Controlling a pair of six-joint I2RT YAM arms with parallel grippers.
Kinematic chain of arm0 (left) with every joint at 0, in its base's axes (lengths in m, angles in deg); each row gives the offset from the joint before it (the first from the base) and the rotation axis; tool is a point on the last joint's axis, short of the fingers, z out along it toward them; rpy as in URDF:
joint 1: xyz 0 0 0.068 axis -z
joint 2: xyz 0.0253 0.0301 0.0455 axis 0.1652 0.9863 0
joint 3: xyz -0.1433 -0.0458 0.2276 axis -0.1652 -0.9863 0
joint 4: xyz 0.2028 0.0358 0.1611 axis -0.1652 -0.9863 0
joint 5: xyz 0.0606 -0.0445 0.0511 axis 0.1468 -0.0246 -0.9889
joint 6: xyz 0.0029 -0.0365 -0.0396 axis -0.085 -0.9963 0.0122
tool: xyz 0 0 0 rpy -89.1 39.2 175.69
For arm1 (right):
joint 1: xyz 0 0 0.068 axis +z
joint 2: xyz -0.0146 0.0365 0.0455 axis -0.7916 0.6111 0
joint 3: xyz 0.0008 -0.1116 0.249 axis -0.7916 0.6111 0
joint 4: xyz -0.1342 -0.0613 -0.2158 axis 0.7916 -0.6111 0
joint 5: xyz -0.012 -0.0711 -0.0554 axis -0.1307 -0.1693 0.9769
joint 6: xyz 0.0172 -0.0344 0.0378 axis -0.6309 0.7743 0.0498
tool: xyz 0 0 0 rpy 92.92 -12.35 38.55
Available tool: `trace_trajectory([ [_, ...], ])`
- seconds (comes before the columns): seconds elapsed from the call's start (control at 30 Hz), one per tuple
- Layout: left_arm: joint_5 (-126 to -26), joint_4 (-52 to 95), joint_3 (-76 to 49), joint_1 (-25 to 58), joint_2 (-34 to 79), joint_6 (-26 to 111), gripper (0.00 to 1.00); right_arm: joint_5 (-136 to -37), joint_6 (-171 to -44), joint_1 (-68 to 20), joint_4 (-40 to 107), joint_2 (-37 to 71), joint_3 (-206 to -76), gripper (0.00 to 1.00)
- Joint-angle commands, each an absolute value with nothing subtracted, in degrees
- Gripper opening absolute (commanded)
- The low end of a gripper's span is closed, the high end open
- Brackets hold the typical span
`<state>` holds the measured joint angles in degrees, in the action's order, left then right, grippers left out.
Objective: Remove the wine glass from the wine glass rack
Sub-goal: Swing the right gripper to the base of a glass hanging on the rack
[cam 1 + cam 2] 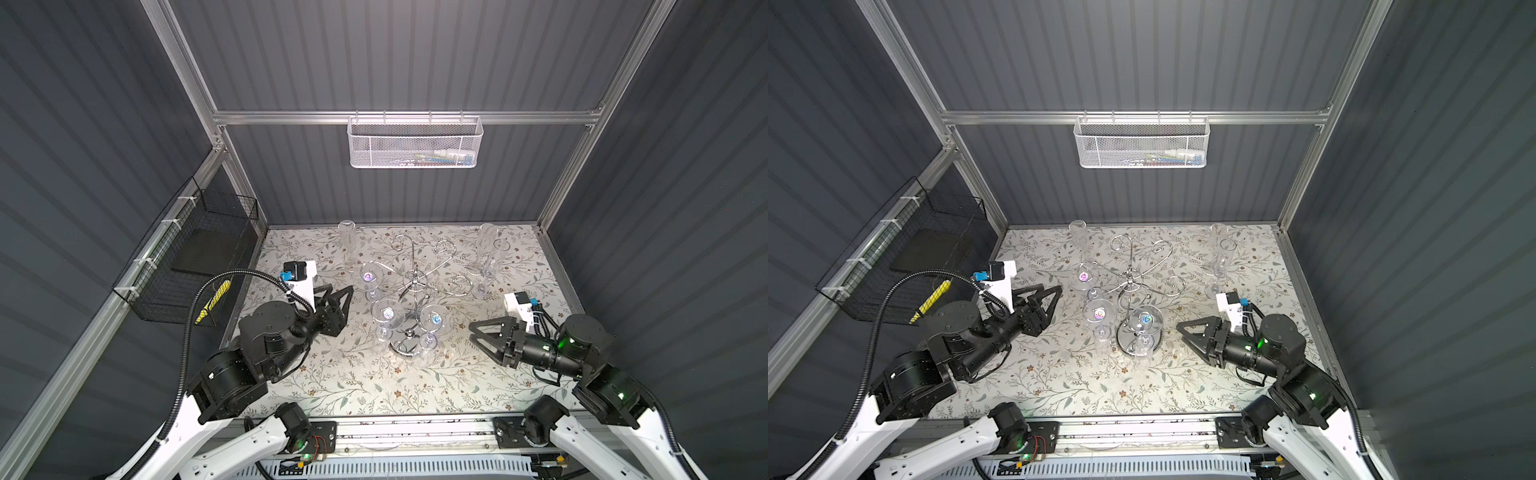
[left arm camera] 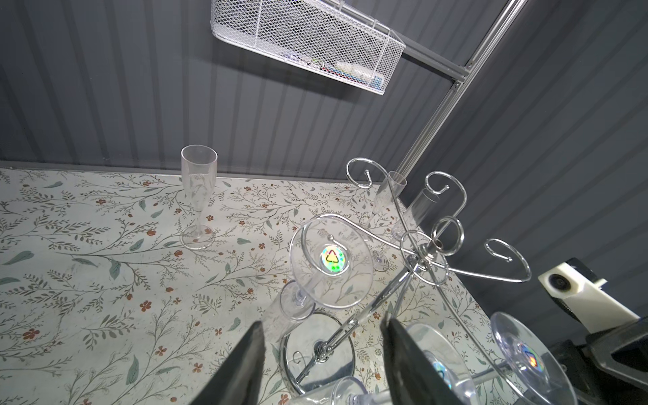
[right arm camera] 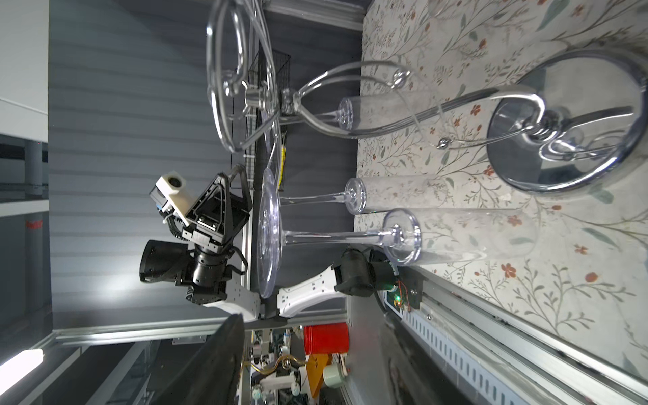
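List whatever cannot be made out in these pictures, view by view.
- White mesh basket: contents too small and screened by mesh in both top views.
- Yellow object in the black wire basket: too small behind the grid in both top views; unidentifiable.
- Back-right flutes: clear and overlapping in both top views; count uncertain.
- Wine glass nearest the left wrist camera: bowl cut off by the picture's edge.

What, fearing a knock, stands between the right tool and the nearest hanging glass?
Nothing visible: only open space separates the right tool from that wine glass; the post of the wine glass rack lies beyond.
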<state>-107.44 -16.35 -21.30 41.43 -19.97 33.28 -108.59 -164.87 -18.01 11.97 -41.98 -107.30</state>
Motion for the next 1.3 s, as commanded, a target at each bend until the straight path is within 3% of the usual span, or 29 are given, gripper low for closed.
trace_trajectory([
  [0.0, -108.30, -15.74, -21.44, 41.48, -20.61, 32.38, 0.56, -103.65, -165.14, -14.42, 18.98, -39.19, -108.12, 0.63],
  [0.33, -109.41, -16.55, -21.50, 41.47, -21.59, 32.52, 0.56, -102.25, -167.77, -13.17, 28.16, -34.63, -107.00, 0.52],
  [0.73, -109.22, -16.81, -21.92, 41.47, -21.59, 32.29, 0.56, -103.25, -168.73, -12.23, 25.83, -34.00, -106.51, 0.44],
  [1.27, -109.13, -17.07, -21.99, 41.47, -21.88, 31.82, 0.56, -102.47, -169.10, -10.81, 26.27, -33.94, -105.88, 0.20],
])
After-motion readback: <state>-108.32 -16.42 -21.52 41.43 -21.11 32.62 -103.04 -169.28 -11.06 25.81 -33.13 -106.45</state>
